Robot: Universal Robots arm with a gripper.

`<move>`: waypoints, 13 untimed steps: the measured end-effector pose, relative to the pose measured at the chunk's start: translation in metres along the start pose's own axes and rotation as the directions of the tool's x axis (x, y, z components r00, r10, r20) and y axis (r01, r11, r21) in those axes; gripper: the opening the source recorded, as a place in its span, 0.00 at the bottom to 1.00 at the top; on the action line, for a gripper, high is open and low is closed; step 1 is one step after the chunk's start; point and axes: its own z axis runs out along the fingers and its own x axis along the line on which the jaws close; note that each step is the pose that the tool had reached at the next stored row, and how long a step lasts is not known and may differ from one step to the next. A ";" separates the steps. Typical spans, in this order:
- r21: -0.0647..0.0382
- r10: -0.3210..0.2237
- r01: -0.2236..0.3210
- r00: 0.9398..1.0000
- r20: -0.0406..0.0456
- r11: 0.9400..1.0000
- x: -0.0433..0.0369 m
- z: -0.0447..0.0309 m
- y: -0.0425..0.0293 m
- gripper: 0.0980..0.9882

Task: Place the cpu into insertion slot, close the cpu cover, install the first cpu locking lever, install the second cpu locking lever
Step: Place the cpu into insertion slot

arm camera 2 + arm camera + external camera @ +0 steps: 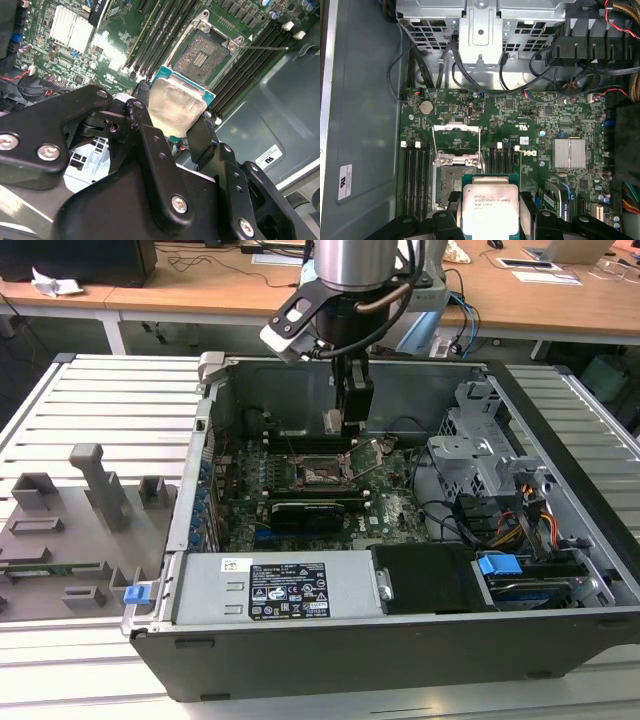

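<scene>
CPU (pixel 333 421) hangs above the insertion slot (pixel 322 475) in the exterior view; second wrist view, my pincer (pixel 172 114) clamps its opposite edges; first wrist view, slot uncovered; light, stiff, fragile, I judge, so edge-hold only.

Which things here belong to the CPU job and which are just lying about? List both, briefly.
Job in hand:
- gripper, shut on the cpu
- insertion slot, empty
- cpu cover, standing open

Lying about:
- memory slots
- silver heatsink
- black expansion card
- power supply
- grey fixtures on the slatted table
</scene>
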 end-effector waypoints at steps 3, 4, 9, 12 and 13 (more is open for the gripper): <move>0.000 0.000 0.000 1.000 0.002 1.000 0.0000 0.0015 -0.0001 0.50; 0.000 0.000 0.000 1.000 0.002 1.000 0.0000 0.0022 -0.0002 0.50; 0.000 0.000 0.000 1.000 0.002 1.000 -0.0001 0.0063 -0.0005 0.50; 0.000 0.000 0.000 1.000 0.002 1.000 0.0002 0.0095 -0.0013 0.50; 0.000 0.000 0.000 1.000 0.003 1.000 0.0006 0.0107 -0.0020 0.50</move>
